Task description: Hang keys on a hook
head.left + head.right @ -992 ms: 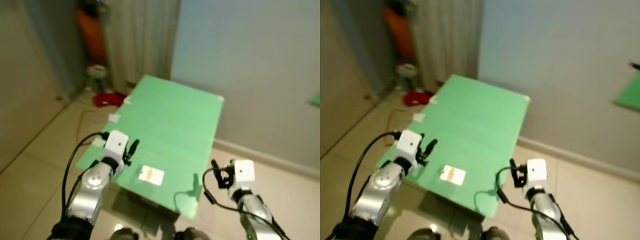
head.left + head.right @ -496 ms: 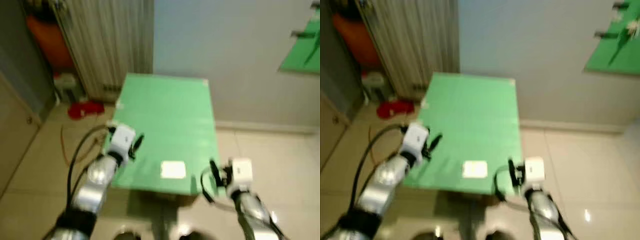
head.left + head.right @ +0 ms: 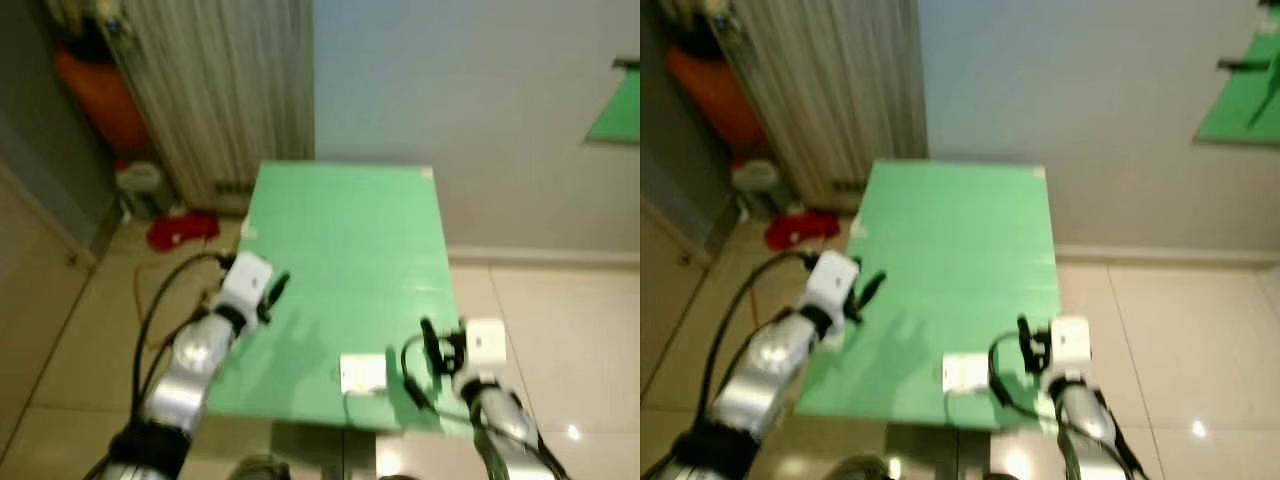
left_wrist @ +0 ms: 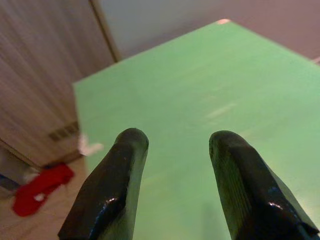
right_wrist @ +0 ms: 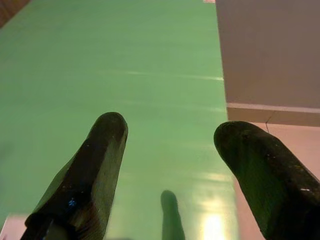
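head views soft with blur. white card [image 3: 362, 373] near front edge of green table [image 3: 350, 250]: markings too blurred to read, keys not discernible. green board [image 3: 1240, 95] on wall cut off by picture edge; dark bar on it too blurred to identify. red thing [image 3: 182, 228] on floor, orange shape [image 3: 95, 95] by curtain: both indistinct. both arms cut off at bottom edge.

A green table [image 3: 345, 240] is seen against the wall. A red cloth [image 3: 180, 230] is seen on the floor beside a ribbed curtain [image 3: 225, 90].
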`<state>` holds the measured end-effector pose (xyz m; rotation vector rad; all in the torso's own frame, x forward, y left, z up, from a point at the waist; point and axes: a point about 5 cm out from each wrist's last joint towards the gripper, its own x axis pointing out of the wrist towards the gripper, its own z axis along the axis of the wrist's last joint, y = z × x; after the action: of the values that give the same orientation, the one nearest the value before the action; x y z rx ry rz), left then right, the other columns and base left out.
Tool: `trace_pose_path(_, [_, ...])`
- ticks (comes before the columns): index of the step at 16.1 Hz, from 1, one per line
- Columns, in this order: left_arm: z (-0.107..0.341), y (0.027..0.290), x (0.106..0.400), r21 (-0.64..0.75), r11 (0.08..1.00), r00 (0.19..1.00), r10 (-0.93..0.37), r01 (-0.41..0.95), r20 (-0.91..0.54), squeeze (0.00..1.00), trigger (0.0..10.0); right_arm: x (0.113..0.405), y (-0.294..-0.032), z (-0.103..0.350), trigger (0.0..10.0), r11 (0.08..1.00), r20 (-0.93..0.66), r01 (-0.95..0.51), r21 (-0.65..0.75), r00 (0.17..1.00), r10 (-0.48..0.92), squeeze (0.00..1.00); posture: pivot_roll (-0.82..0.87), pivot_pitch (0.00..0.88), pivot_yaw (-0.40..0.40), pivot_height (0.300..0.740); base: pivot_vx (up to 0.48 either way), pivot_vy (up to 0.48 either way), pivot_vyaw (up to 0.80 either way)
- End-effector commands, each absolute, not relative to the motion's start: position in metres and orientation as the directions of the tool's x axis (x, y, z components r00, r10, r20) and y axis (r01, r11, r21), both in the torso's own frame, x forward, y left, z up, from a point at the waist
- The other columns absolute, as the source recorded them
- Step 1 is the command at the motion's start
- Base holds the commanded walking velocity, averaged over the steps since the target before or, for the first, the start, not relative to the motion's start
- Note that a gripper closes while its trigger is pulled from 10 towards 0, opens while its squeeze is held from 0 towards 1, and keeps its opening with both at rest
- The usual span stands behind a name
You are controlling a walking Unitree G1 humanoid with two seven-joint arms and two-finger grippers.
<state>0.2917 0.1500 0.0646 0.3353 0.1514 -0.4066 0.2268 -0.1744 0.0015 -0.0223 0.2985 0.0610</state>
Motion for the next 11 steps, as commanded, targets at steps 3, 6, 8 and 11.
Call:
trace_pose_path(3, [0.0611,0.161,0.2867,0.286,0.873,0.913,-0.339,0.396,-0.228,0.0,10.0,0.2249,-0.1667,-0.0023,10.0,0.997,-0.307,-0.074,0.006,0.949,0.072,0.0,-0.05,0.104,0.029,0.736,0.0,0.16,0.0])
trace_pose_path(6, [0.061,0.1609,0.2843,0.288,0.868,0.909,-0.35,0.406,-0.227,0.0,10.0,0.2235,-0.1646,-0.0033,10.0,0.997,-0.307,-0.079,0.012,0.948,0.079,0.0,-0.05,0.11,0.031,0.736,0.0,0.48,0.0])
trace_pose_path(8, [0.061,0.1608,0.2837,0.283,0.867,0.907,-0.356,0.411,-0.227,0.0,10.0,0.2224,-0.1636,-0.0039,10.0,0.997,-0.309,-0.08,0.015,0.948,0.081,0.0,-0.05,0.116,0.03,0.736,0.0,0.48,0.0])
trace_pose_path(11, [0.0631,0.1594,0.2836,0.312,0.857,0.909,-0.356,0.41,-0.217,0.0,10.0,0.221,-0.1617,-0.0051,10.0,0.996,-0.313,-0.085,0.02,0.946,0.087,0.0,-0.05,0.124,0.03,0.736,0.0,0.16,0.0])
